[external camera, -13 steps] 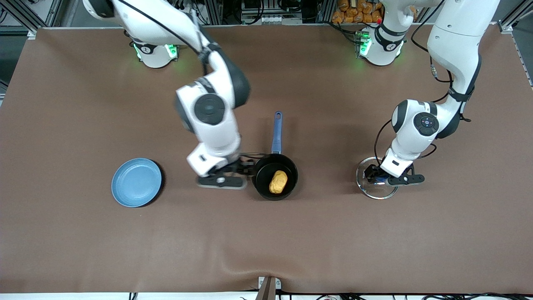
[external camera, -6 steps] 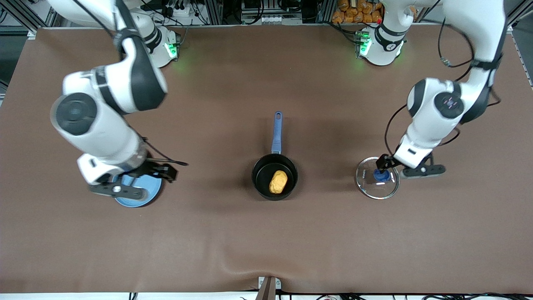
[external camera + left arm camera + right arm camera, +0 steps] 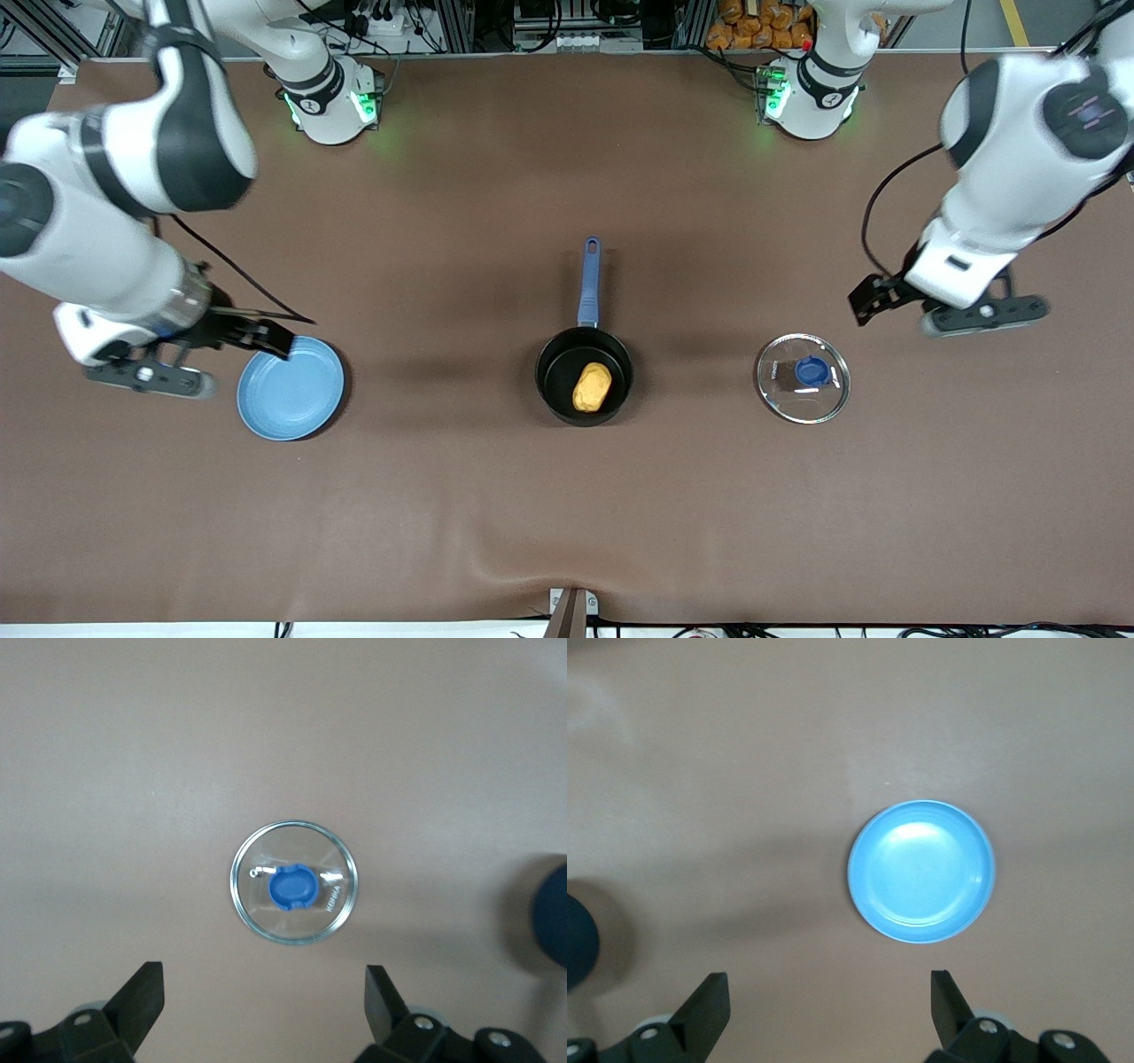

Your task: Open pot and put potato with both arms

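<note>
The black pot (image 3: 560,383) with its long blue handle (image 3: 589,279) stands open at the table's middle. The yellow-orange potato (image 3: 592,387) lies inside it. The glass lid (image 3: 780,390) with a blue knob (image 3: 811,370) lies flat on the table, toward the left arm's end from the pot. My left gripper (image 3: 961,310) is open and empty, up over the table beside the lid; its wrist view looks down on the lid (image 3: 332,904) between the open fingers (image 3: 142,997). My right gripper (image 3: 155,363) is open and empty over the table beside the blue plate.
A round blue plate (image 3: 291,388) lies toward the right arm's end of the table, and it shows whole in the right wrist view (image 3: 921,870). The table is covered with a brown mat (image 3: 567,514).
The left gripper has let go of the lid's knob and risen away toward its end of the table. The right gripper has swung from beside the pot out to the blue plate.
</note>
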You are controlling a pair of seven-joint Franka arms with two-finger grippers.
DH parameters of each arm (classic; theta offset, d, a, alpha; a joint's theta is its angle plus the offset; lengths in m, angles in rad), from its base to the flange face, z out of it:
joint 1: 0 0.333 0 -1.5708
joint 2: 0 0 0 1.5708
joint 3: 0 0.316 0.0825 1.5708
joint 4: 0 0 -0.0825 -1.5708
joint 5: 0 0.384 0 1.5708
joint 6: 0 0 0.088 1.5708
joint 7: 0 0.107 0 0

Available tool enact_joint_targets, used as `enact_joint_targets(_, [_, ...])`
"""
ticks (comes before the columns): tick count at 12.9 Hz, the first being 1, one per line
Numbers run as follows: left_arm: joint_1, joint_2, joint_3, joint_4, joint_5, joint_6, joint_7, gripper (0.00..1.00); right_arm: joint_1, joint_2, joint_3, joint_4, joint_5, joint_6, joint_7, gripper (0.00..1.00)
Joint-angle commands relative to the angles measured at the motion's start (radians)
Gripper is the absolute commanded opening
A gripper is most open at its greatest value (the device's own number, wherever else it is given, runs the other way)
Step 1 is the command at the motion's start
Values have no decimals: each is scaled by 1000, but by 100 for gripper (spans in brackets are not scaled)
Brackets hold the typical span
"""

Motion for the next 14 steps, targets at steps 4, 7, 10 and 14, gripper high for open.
enact_joint_targets(4, [64, 35, 12, 375, -42, -362, 91, 100, -133, -290, 21, -303, -7, 70, -154, 100])
enact_joint_targets(7, [70, 35, 26, 417, -28, -425, 91, 100, -180, -375, 21, -344, -7, 63, -209, 100])
enact_joint_targets(10, [70, 35, 52, 452, -30, -479, 91, 100, -194, -439, 20, -350, -8, -8, -209, 100])
enact_joint_targets(14, [70, 8, 62, 434, -31, -488, 118, 100, -193, -495, 29, -340, -22, -94, -198, 100])
